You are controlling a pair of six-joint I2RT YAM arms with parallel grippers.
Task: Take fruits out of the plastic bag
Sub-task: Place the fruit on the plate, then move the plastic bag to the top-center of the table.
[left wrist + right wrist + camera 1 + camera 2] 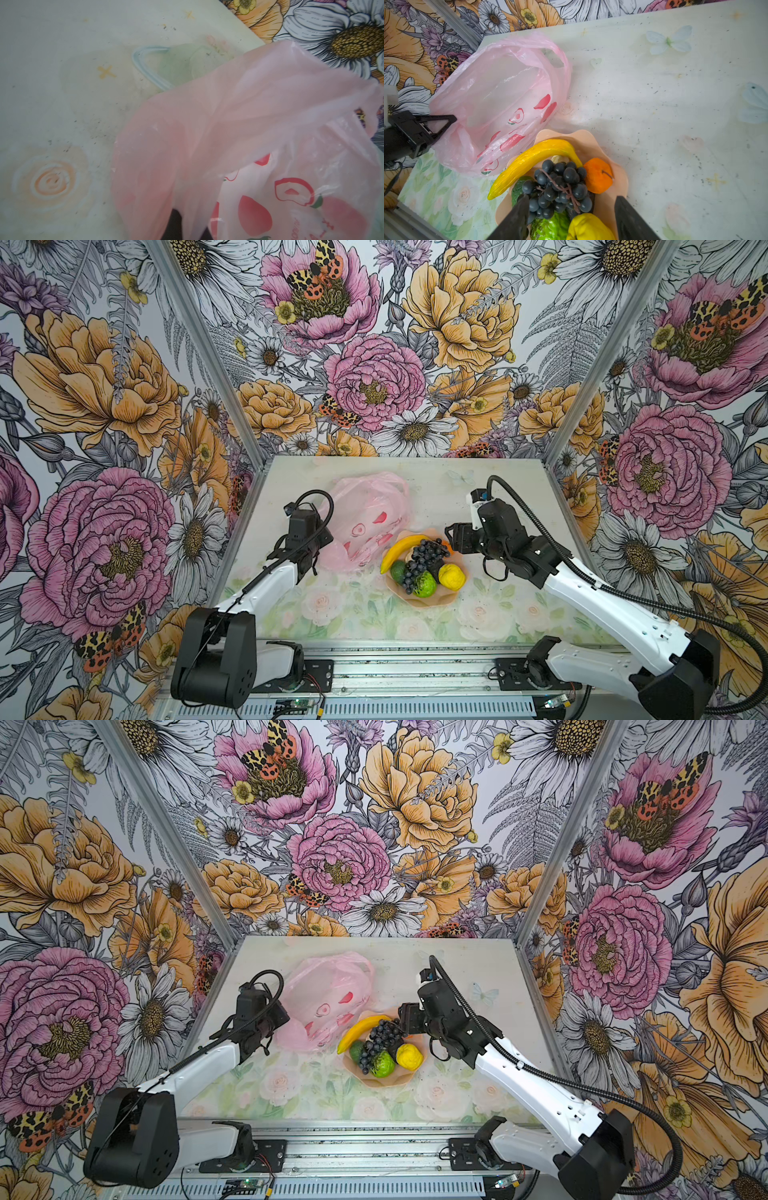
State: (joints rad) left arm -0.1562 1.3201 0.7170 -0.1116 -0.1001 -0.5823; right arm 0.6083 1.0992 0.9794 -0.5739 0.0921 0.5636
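The pink plastic bag (pixel 365 514) lies slumped at the back of the table, and no fruit shows through its film (pixel 500 89). My left gripper (pixel 326 541) is shut on the bag's left edge. The fruits sit piled in a peach dish (pixel 419 600) beside the bag: banana (pixel 533 158), grape bunch (pixel 558 185), orange piece (pixel 598 176), lime-green ball (pixel 550 226), lemon (pixel 589 226) and avocado (pixel 518 188). A cream pear (pixel 559 159) peeks out between the banana and the grapes. My right gripper (pixel 572 198) hangs open just above the pile and holds nothing.
The dish touches the bag's right side. Flowered walls (pixel 124 406) close in the table on three sides. A metal rail (pixel 395 672) with both arm bases runs along the front edge. Bare tabletop (pixel 675 104) stretches to the right of the dish.
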